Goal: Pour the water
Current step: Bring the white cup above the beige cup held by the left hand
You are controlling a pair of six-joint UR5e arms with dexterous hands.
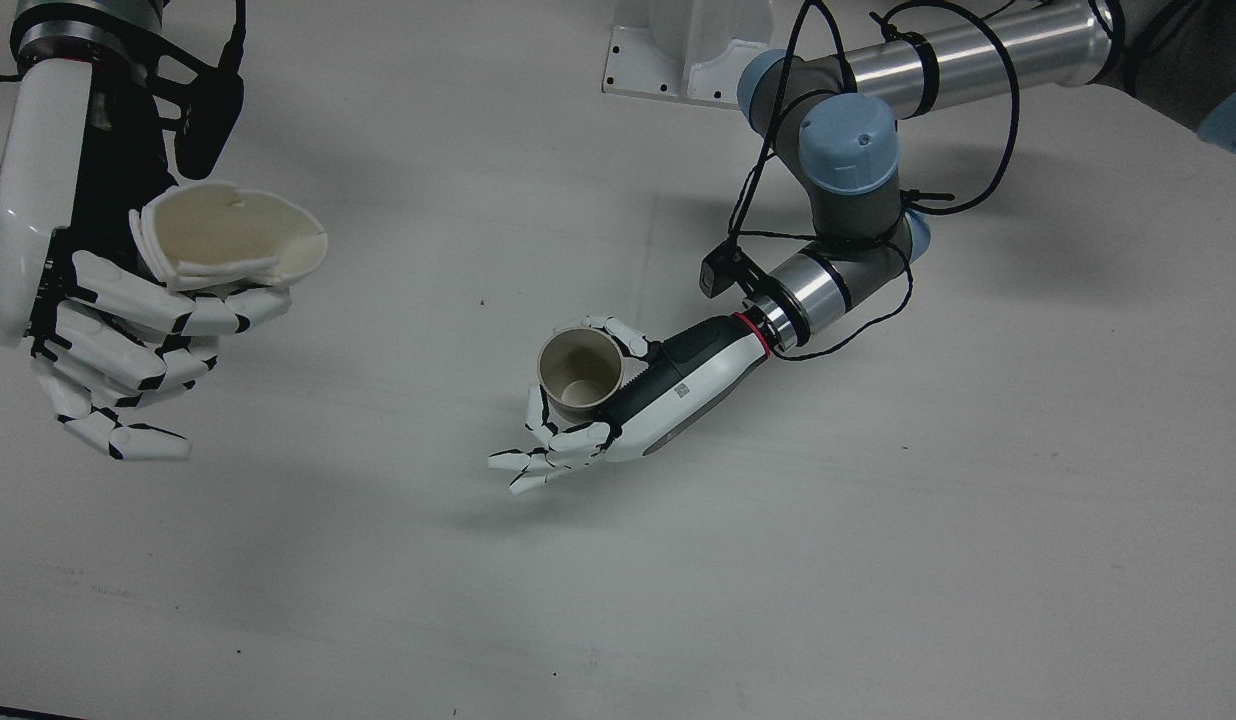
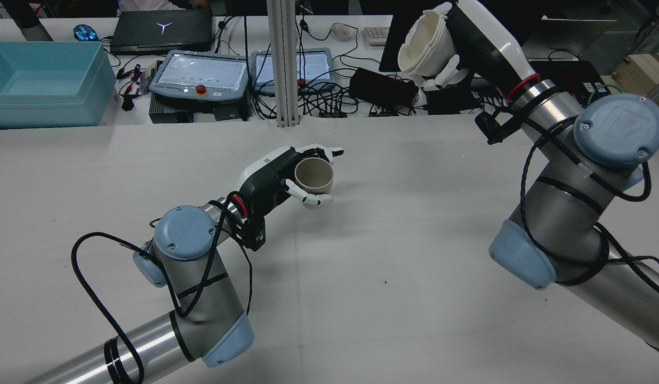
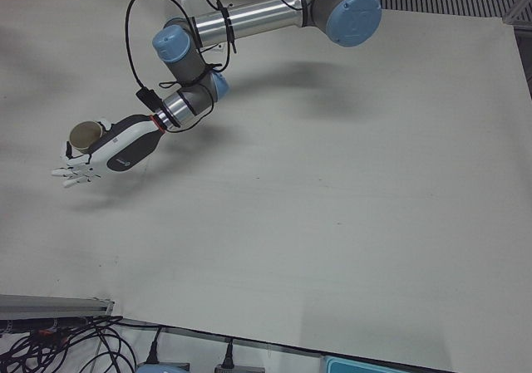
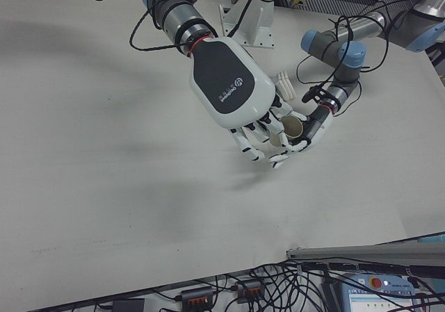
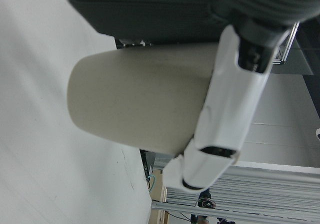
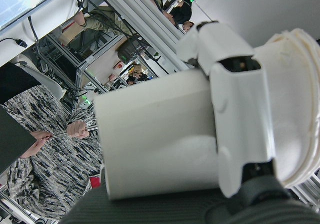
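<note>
My left hand [image 1: 618, 405] is shut on a small beige cup [image 1: 578, 375] near the middle of the table, mouth up; its inside looks dry. The rear view shows the same beige cup [image 2: 314, 176] in the left hand [image 2: 276, 181]. My right hand [image 1: 128, 330] is shut on a larger white cup [image 1: 228, 240] with a dented rim, held high and well apart from the beige cup. In the rear view the white cup [image 2: 425, 37] is tilted, its mouth facing the left arm's side. The hand views show fingers [image 5: 230, 99] around the beige cup [image 5: 140, 99] and fingers [image 6: 240, 109] around the white cup [image 6: 160, 139].
The white table [image 1: 878, 560] spreads around both hands. An arm pedestal [image 1: 688, 60] stands at the far edge. Beyond the table in the rear view are a blue bin [image 2: 41, 80], teach pendants [image 2: 201, 74], a laptop [image 2: 159, 26] and cables. A person [image 6: 45, 149] shows in the right hand view.
</note>
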